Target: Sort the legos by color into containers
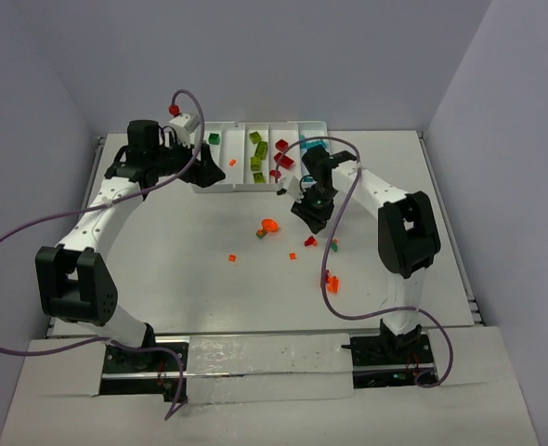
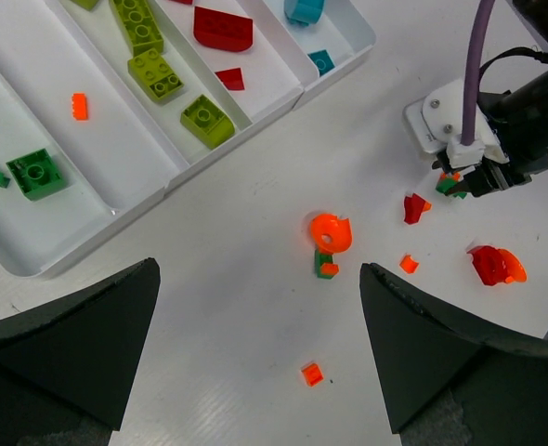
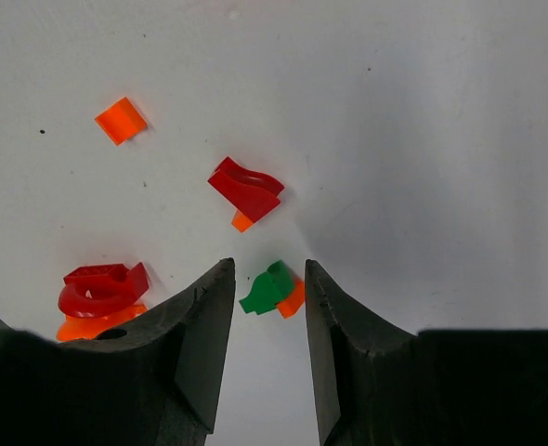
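Scene: loose legos lie on the white desk (image 1: 163, 242) in front of the tray (image 2: 70, 253). Its compartments hold dark green, orange, lime, red and teal pieces, one colour apiece as far as shows.
Right arm: the right jaws are still above the desk, part open, over a green-and-orange piece (image 3: 272, 290). It is not yet between them.
Left arm: the left jaws hang released and wide above the desk, just off the tray's near rim, with nothing between them.
Piece in play: a small green wedge with an orange bit joined to it, just beside a red piece (image 3: 246, 193) and well apart from the tray.
Handling: likely very light, stiff and smooth — the kind of plastic that skids or twists out under a skewed squeeze, though unlikely to break.
Where to hold: probably across the green body's flatter sides, low and square. Being two colours, it looks to need splitting before either half can be sorted.
Right wrist view: the only close look at the piece below the jaws, plus an orange tile (image 3: 120, 120) and a red ring stack (image 3: 97, 293) nearby — but no tray.
Left wrist view: the tray's contents colour by colour, and an orange round piece (image 2: 329, 232) on a green base, neither of which the right wrist shows.
Top view: both arms at once, and orange bits (image 1: 331, 283) near the right arm, too small to read.
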